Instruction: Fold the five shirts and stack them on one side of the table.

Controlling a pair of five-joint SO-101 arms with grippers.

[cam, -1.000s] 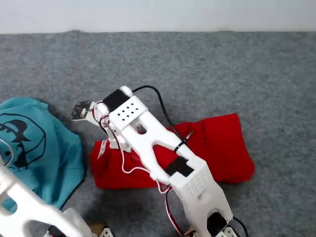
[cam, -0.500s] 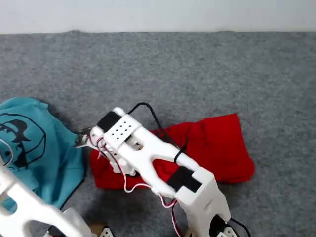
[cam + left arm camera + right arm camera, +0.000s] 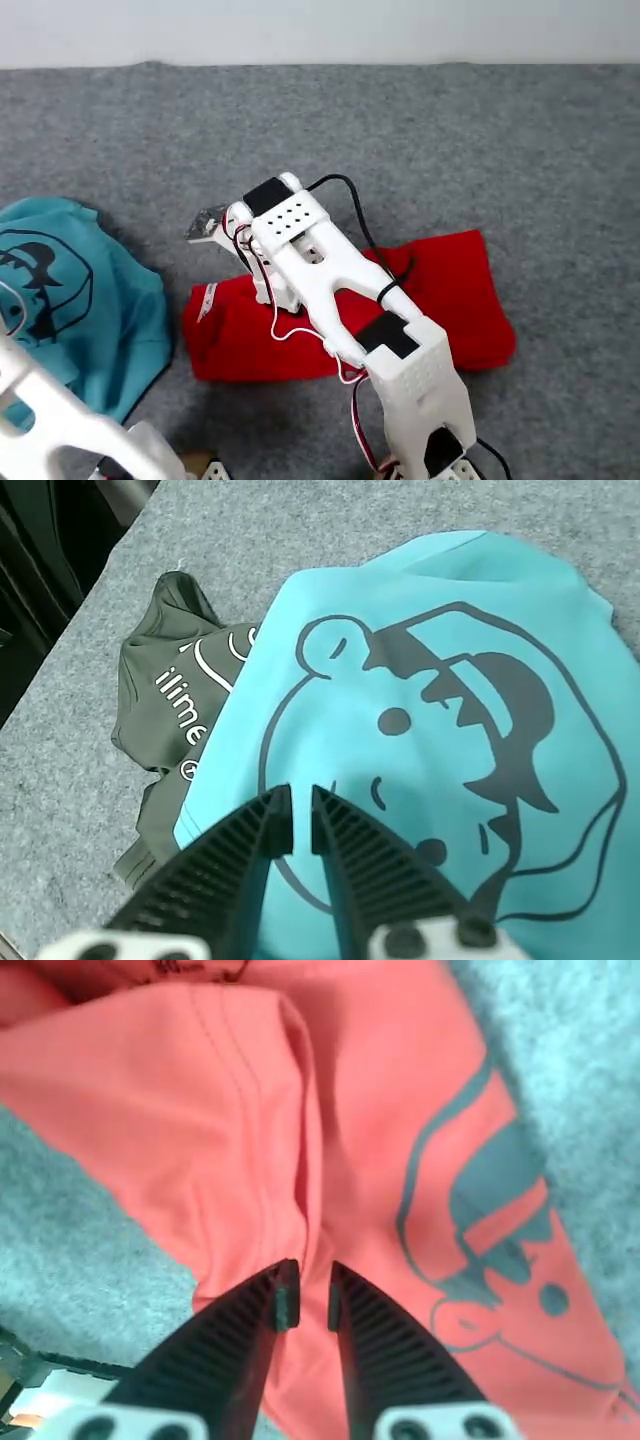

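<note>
A red shirt [image 3: 450,290] lies folded into a long band on the grey table [image 3: 400,140]. My right gripper [image 3: 208,224] hangs over the shirt's left part, its white arm crossing over the cloth. In the right wrist view the right gripper [image 3: 303,1290] is shut and empty above the red shirt [image 3: 200,1110], which shows a dark print. A teal shirt [image 3: 90,300] with a bear print lies at the left. My left gripper [image 3: 300,805] is shut well above the teal shirt [image 3: 450,660], holding nothing.
A dark olive shirt [image 3: 170,700] lies partly under the teal one, near the table's edge. The left arm's white link [image 3: 50,420] crosses the bottom left corner. Bare grey carpet stretches across the back and right of the table.
The right gripper dipped toward the red shirt's left end, then swung back up and a little to the right. The shirts and the left arm have not moved.
</note>
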